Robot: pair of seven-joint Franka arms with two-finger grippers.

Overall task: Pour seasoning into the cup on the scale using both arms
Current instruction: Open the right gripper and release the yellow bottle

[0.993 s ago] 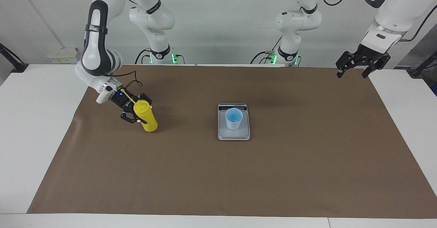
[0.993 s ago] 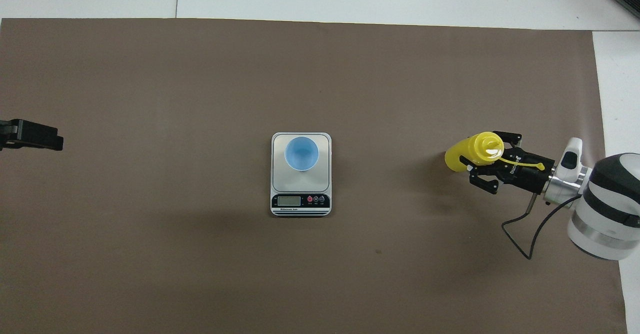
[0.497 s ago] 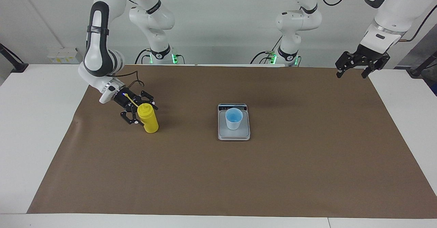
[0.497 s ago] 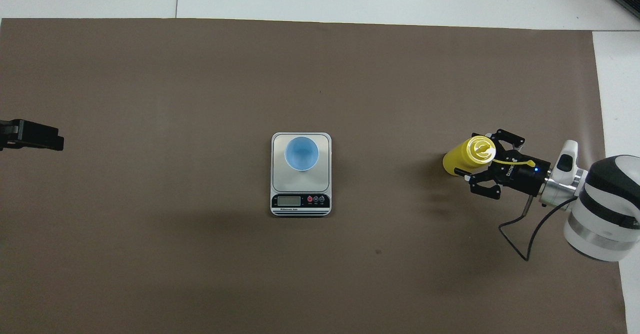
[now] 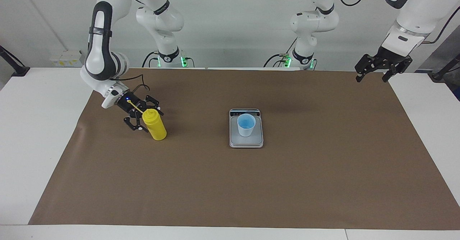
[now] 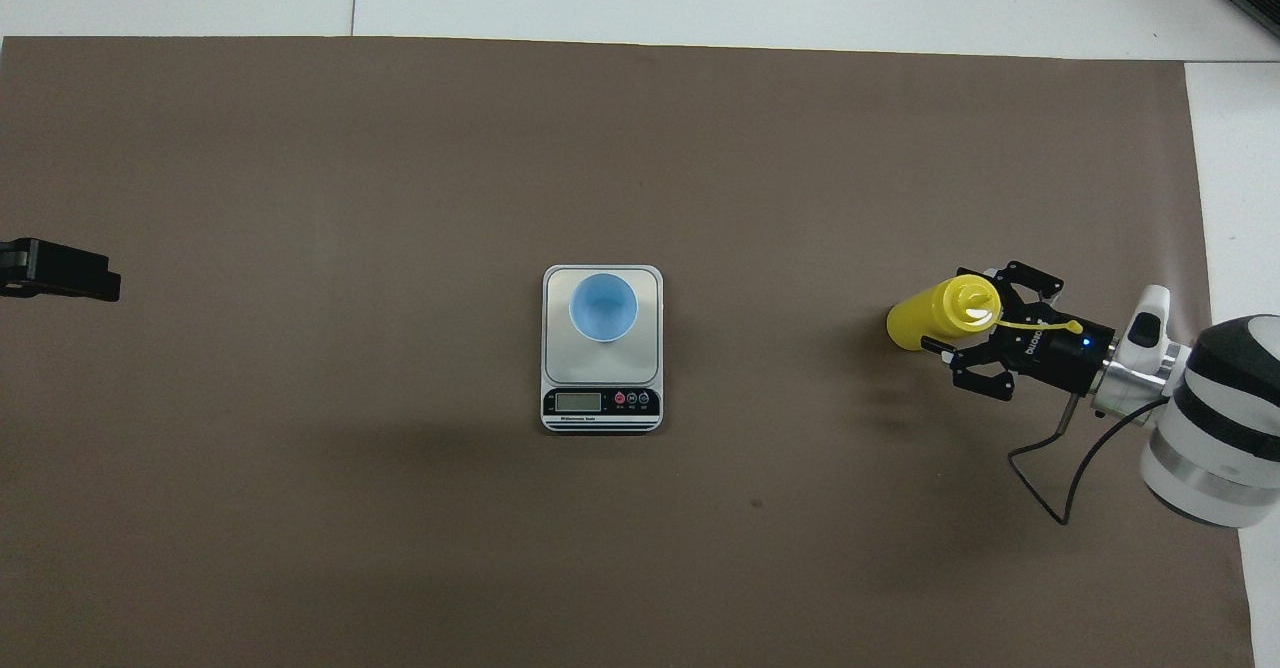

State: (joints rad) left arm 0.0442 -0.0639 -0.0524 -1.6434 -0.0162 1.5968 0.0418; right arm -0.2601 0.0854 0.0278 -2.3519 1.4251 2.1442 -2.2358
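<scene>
The right gripper has its two fingers spread apart around the tall yellow plastic squeeze bottle standing on the brown mat toward the right arm's end, while the left gripper waits with its fingers apart, holding nothing.

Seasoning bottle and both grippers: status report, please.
Right gripper open beside seasoning bottle, standing on mat. Left gripper open, waiting aloft. Cup on scale; path clear.

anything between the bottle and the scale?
Nothing: only bare brown mat lies between the yellow bottle and the scale, clearest in the overhead view.
</scene>
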